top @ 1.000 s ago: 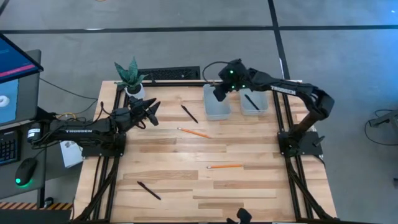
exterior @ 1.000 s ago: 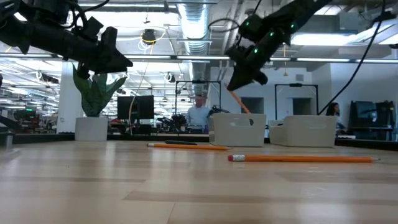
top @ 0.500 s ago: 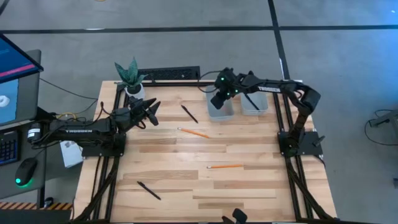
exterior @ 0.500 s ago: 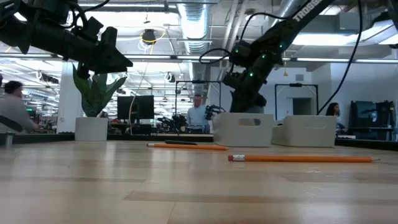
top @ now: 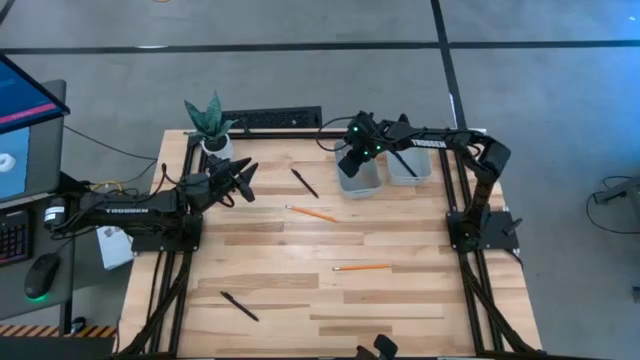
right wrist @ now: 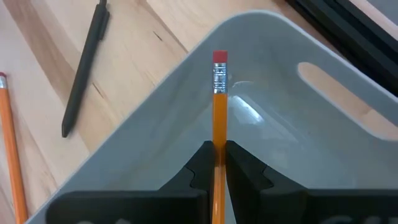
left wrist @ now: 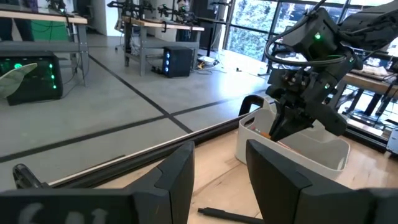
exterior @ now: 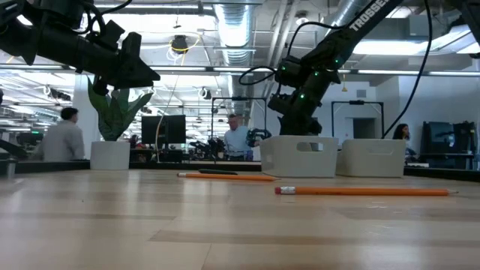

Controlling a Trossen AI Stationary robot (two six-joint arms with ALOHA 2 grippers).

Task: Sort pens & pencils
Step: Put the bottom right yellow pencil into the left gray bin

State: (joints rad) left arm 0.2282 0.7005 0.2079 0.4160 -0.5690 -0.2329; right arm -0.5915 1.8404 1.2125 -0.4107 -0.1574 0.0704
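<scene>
1. Pencil (right wrist: 219, 106): pinched between the right gripper (right wrist: 217, 163) fingers, eraser end leading, long axis in line with the fingers and aimed into the grey bin (right wrist: 323, 124).
2. Lower than a second ago: then carried above the bin by the right arm, now down inside the bin's walls, with the gripper (top: 352, 160) over the left of the two bins (top: 358, 172). Judged to be the moment before release; this pencil is nearly sorted.
3. Fingers closed on the pencil, not yet let go.
4. Neighbouring bin (top: 407, 165) just to the right, with a dark pen visible in it a second ago; still in plain view now.
5. Two more pencils loose on the table: one (top: 312, 213) near the middle, lying diagonally; another (top: 362, 268) nearer the front edge, lying roughly across the table.
6. Two pens loose as well: one (top: 304, 183) just left of the bins, slanted; one (top: 240, 306) far off at the front left corner, also slanted.
7. Left gripper (top: 243, 182) unmoved, hanging over the table's left side near the potted plant (top: 212, 125), fingers apart and empty.
</scene>
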